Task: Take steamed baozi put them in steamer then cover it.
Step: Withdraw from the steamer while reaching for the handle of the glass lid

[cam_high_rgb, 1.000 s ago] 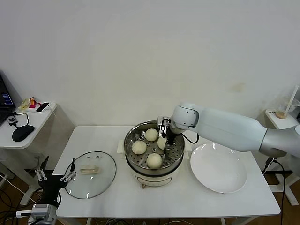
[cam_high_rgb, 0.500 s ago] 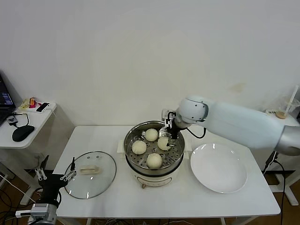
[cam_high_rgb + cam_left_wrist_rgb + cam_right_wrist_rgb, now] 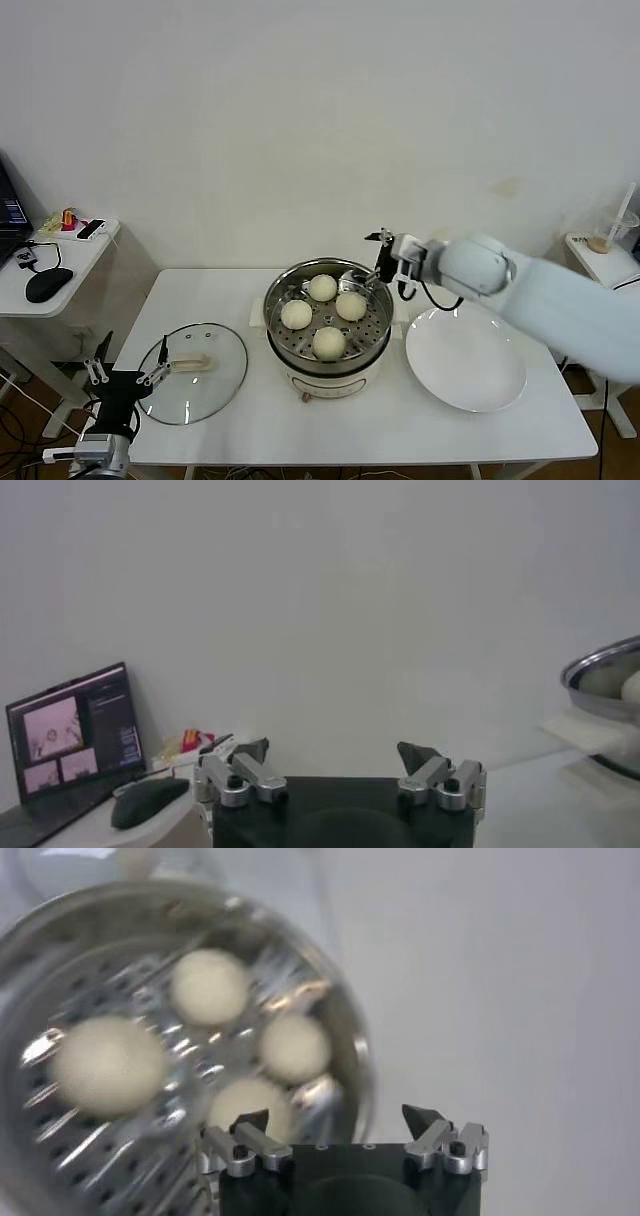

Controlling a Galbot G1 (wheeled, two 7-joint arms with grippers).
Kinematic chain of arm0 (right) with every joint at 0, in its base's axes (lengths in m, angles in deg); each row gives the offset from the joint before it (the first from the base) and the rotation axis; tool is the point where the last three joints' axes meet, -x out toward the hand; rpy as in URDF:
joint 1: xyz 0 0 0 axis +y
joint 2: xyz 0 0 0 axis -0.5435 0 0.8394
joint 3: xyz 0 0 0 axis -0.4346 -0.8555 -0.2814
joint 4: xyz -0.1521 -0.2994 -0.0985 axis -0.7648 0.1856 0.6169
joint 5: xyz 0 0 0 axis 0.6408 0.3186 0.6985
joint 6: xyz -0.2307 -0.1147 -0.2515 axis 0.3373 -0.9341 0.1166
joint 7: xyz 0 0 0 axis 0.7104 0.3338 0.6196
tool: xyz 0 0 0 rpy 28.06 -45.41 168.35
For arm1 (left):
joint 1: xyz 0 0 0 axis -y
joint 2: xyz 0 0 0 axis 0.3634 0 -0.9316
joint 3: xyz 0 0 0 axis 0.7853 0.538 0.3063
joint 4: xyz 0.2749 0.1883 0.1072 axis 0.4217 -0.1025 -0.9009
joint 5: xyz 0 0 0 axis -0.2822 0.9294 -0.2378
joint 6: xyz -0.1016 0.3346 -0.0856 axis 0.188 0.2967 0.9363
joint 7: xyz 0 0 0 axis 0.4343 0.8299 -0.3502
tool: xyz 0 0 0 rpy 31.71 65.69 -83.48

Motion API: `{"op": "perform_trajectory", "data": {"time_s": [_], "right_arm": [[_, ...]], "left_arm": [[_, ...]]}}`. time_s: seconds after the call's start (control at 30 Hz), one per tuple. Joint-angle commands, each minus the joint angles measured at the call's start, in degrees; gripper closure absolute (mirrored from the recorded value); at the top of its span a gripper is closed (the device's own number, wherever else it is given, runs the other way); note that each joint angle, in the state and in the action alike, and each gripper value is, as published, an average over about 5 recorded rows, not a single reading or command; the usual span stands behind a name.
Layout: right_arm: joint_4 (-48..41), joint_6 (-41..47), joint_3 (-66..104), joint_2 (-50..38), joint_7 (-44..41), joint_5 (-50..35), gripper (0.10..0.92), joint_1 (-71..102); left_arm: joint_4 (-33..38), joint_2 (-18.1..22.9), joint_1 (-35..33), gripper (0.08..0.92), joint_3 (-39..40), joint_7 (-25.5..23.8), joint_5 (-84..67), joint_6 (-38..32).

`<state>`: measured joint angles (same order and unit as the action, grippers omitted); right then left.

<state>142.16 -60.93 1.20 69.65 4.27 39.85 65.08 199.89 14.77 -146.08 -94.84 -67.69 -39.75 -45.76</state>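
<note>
Several cream-white baozi lie in the steel steamer [image 3: 277, 330] on its cream pot base at the table's middle: one at the back [image 3: 322, 287], one at the right [image 3: 350, 305], one at the left [image 3: 296, 313], one at the front [image 3: 329, 342]. The right wrist view shows them too [image 3: 108, 1064]. My right gripper [image 3: 384, 254] is open and empty, raised above the steamer's back right rim. The glass cover [image 3: 200, 385] with its beige handle [image 3: 190, 364] lies flat on the table at the left. My left gripper [image 3: 126, 377] is open, raised beside the table's left edge, near the cover.
A flat white plate [image 3: 466, 357] lies right of the steamer. A side table [image 3: 60, 262] with a mouse and small items stands at the left, with a laptop [image 3: 74, 739] on it. A cup with a straw [image 3: 606, 235] stands at the far right.
My right gripper let go of the right-hand baozi in the steamer, rose and drew back to the right, out of the basket. The left gripper shifted slightly.
</note>
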Motion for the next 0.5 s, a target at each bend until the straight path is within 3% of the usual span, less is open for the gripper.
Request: {"op": "perform_trajectory", "data": {"time_s": [0.03,0.17,0.3,0.5], "right_arm": [[8.6,-22.8,63.7,9.6,11.0,9.3,0.203,58.3],[9.2,-29.0,79.2,22.7,2.4,12.4,0.203,71.3],[12.1,-31.8,86.4,33.5,-5.4,8.2,0.203,81.0],[13.5,-32.1,92.0,42.8,-4.1,11.6,0.203,88.2]], "left_arm": [[-0.3,0.2,0.0,0.177,1.5,0.0,0.1,-0.5],[-1.2,0.1,0.1,0.177,2.3,0.0,0.4,-0.9],[-3.6,-1.1,1.2,0.177,2.6,-0.4,4.5,-1.7],[-10.1,-4.7,3.5,0.177,2.4,-0.4,26.3,-4.7]]}}
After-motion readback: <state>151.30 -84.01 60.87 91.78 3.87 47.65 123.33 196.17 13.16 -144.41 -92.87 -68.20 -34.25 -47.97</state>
